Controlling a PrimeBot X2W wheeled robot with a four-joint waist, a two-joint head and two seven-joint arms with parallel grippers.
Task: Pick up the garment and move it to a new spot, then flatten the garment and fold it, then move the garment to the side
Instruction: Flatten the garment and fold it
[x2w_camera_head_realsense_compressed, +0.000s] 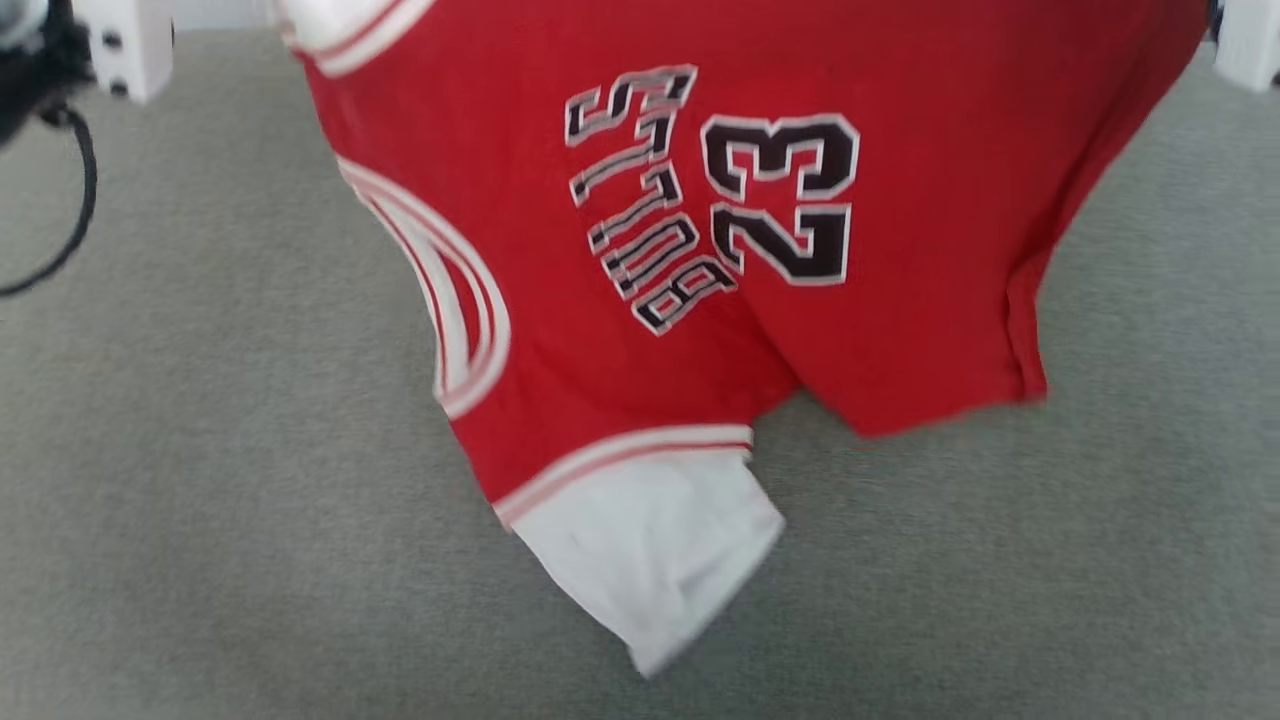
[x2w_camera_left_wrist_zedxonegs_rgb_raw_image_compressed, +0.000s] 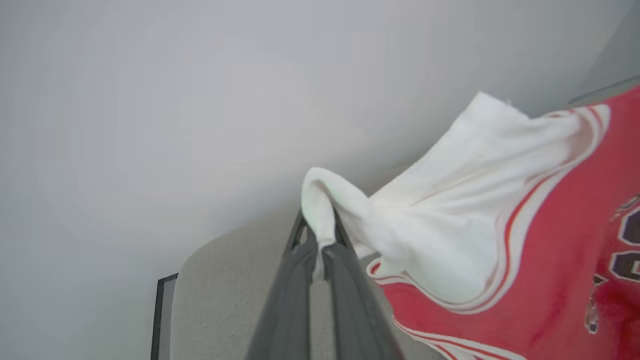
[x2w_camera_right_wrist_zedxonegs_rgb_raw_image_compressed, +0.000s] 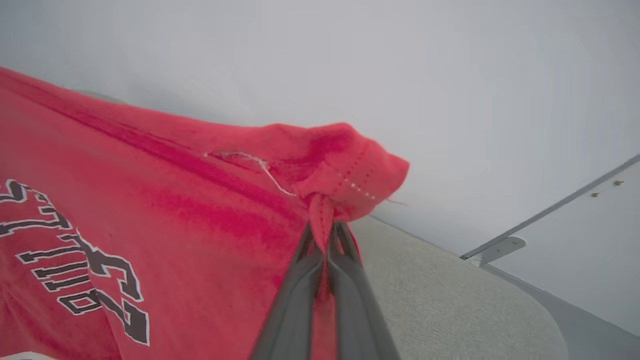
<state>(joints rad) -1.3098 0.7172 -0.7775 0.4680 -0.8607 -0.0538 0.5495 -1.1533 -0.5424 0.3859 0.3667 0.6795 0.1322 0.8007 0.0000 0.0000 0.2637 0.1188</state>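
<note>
Red jersey knit is hanging in a wide, soft sheet in front of me: the garment (x2w_camera_head_realsense_compressed: 900, 330) is being held up by two corners above the grey table top (x2w_camera_head_realsense_compressed: 200, 500), which looks like a matte, felt-like fabric. In the left wrist view the left gripper (x2w_camera_left_wrist_zedxonegs_rgb_raw_image_compressed: 320, 245) is pinching a bunched fold of the white sleeve (x2w_camera_left_wrist_zedxonegs_rgb_raw_image_compressed: 450, 200), its two long dark fingers (x2w_camera_left_wrist_zedxonegs_rgb_raw_image_compressed: 287, 300) pressed together with the cloth squeezed between the tips. In the right wrist view the right gripper (x2w_camera_right_wrist_zedxonegs_rgb_raw_image_compressed: 327, 235) is clamping a gathered corner of the red hem in the same way, jaws closed tight on the fabric. Beside that corner a small tear (x2w_camera_right_wrist_zedxonegs_rgb_raw_image_compressed: 240, 157) is gaping, with a pale loose thread trailing from it, and a row of white stitches (x2w_camera_right_wrist_zedxonegs_rgb_raw_image_compressed: 355, 185) is showing along the hem. Across the chest, black characters with white outlines are reading "23" (x2w_camera_head_realsense_compressed: 780, 195), and next to them a word (x2w_camera_head_realsense_compressed: 640, 200) that looks like "BULLS" is running sideways. Red-and-white striped trim (x2w_camera_head_realsense_compressed: 440, 270) is curving around the neckline and edging the other white sleeve (x2w_camera_head_realsense_compressed: 650, 560), which is drooping lowest; I cannot tell whether it is touching the table. A black cable (x2w_camera_head_realsense_compressed: 80, 200) is looping at the far left.
</note>
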